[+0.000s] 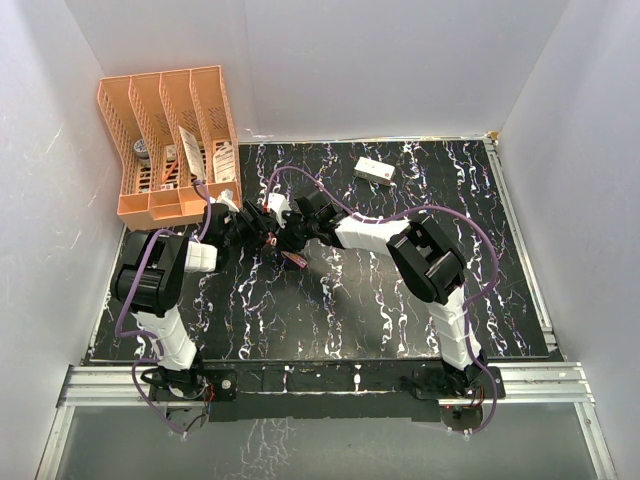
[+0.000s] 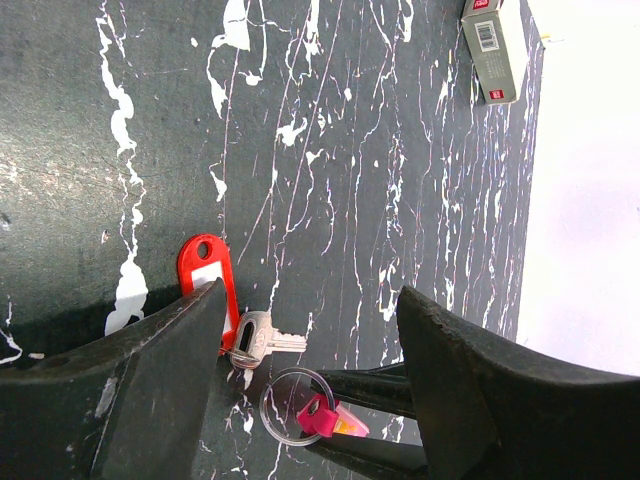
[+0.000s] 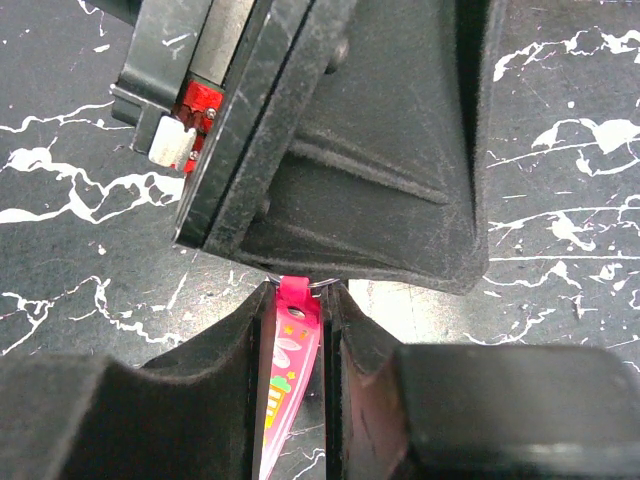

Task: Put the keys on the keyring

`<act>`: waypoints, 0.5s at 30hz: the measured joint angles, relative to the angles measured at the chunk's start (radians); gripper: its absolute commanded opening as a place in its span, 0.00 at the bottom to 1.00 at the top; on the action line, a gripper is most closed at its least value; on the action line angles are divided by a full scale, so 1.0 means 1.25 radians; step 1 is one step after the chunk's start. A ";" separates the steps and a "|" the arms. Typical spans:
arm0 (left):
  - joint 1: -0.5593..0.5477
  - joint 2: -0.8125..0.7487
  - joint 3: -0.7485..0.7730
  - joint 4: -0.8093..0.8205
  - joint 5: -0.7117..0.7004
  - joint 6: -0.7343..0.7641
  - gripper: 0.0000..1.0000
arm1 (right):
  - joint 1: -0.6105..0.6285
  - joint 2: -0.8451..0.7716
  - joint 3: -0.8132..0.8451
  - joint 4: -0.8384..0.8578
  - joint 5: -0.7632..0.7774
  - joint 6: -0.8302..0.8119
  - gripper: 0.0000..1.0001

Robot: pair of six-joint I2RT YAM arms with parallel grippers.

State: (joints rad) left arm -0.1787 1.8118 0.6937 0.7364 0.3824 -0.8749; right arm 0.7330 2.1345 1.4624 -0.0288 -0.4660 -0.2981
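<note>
The right gripper (image 3: 298, 300) is clamping the pink tag (image 3: 290, 350) of the keyring (image 2: 297, 405). The left gripper (image 2: 312, 310) is hovering over the marbled mat (image 2: 350, 150) with its jaws apart. Between those jaws, the pale metal key (image 2: 258, 338) and the red key (image 2: 205, 275) tag are lying just beside the ring.

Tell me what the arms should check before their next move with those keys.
1. Right gripper clamped on the pink tag: ok.
2. Keyring showing past that gripper's tips: ok.
3. Left gripper open: ok.
4. Silver key lying on the table inside the open left gripper, not gripped: ok.
5. Red key tag unobstructed: not ok, a left finger covers its lower end.
6. Split in the keyring spread for threading: cannot tell.
</note>
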 measured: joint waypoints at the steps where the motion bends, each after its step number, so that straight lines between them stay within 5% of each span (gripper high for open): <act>1: 0.000 0.000 0.000 0.000 0.000 0.000 0.68 | 0.000 0.000 0.000 0.000 0.000 -0.001 0.06; 15: 0.000 0.000 0.000 0.000 0.001 0.000 0.68 | 0.005 0.000 0.002 0.002 0.006 -0.008 0.06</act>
State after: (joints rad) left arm -0.1783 1.8118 0.6937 0.7368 0.3832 -0.8753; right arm 0.7399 2.1349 1.4654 -0.0269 -0.4583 -0.3084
